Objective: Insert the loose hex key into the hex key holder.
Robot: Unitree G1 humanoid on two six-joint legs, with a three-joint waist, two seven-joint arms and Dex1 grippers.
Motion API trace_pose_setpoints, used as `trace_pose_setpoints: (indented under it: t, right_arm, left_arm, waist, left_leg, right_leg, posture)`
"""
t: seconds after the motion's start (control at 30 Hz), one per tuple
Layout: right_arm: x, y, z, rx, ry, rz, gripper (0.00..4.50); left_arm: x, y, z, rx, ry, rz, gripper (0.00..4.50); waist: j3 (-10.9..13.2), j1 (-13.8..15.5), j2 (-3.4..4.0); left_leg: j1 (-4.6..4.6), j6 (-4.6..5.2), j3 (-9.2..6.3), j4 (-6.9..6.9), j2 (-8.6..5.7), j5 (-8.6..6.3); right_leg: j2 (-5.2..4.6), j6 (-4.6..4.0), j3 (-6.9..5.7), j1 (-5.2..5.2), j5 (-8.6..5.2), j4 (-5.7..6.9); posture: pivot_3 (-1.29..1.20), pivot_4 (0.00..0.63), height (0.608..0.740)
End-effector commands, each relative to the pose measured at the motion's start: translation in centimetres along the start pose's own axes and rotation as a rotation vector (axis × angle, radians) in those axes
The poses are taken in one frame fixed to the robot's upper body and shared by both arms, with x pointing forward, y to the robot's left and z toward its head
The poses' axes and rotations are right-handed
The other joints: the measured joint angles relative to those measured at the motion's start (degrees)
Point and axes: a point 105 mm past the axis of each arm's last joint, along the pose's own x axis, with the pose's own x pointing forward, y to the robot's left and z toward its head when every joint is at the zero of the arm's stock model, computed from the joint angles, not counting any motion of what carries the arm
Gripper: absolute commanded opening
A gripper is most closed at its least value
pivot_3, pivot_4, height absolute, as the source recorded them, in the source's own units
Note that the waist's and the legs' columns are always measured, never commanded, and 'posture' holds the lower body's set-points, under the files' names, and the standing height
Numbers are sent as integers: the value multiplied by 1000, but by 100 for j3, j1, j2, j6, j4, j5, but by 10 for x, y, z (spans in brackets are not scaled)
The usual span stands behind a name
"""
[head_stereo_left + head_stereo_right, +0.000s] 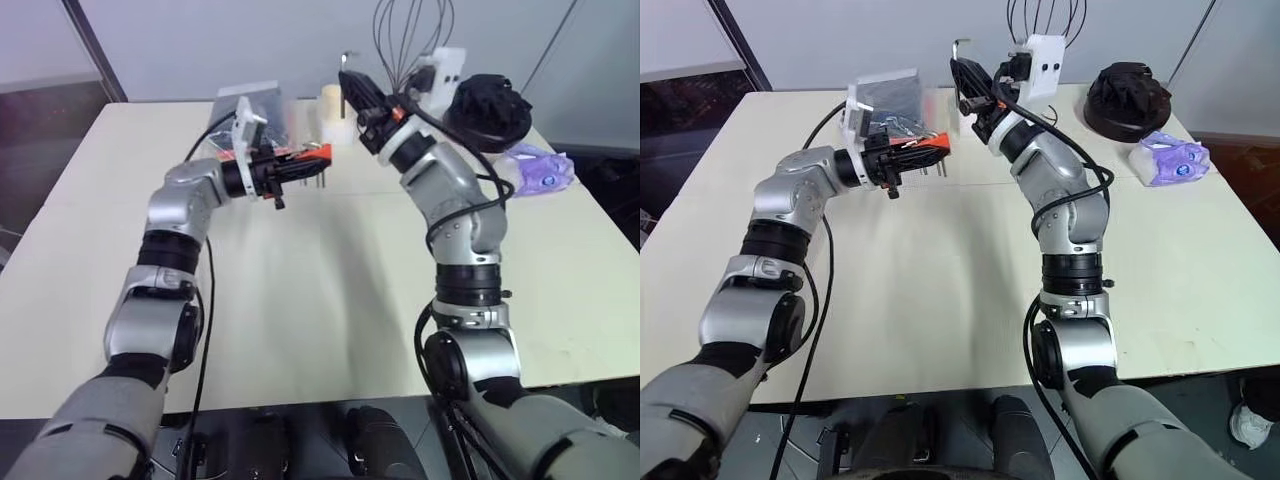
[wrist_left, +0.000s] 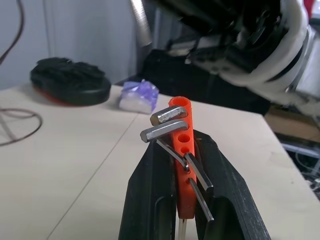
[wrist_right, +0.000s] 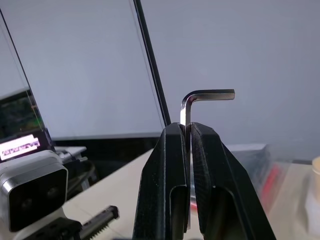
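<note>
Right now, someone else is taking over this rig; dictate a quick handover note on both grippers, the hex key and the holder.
Left gripper: jaws shut on the orange-red plastic hex key holder, held above the cream table.
Right gripper: jaws shut on the loose L-shaped grey metal hex key, bent end up, raised beside the holder.
Done: both parts picked up.
Left: line up the key's long end with a free hole in the holder and push it in.

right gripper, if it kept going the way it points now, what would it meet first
Probably nothing close: the right gripper, shut on the loose hex key, points up and away over the table, with only the distant wall ahead. Depth is unclear.
</note>
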Motion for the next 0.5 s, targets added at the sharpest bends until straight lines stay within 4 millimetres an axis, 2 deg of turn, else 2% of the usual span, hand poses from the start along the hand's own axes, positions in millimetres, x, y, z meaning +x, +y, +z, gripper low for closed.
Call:
trace_pose_setpoints:
  t: [0.03,0.5]
  right_arm:
    - [6,13,17,-13,-75,41,12]
    - [2,23,4,3,-47,73,12]
  left_arm:
    - [0,3,20,53,-47,2,0]
    - [6,8,25,79,-83,31,0]
  waist:
    - [0,2,0]
    - [0,17,0]
  left_leg:
    - [-1,0,0,0,0,0]
    - [-3,0,0,0,-1,0]
  right_leg:
    - [0,0,0,-1,0,0]
    - [-4,0,1,-2,0,0]
  posture:
    - [0,150,740]
    - [0,150,740]
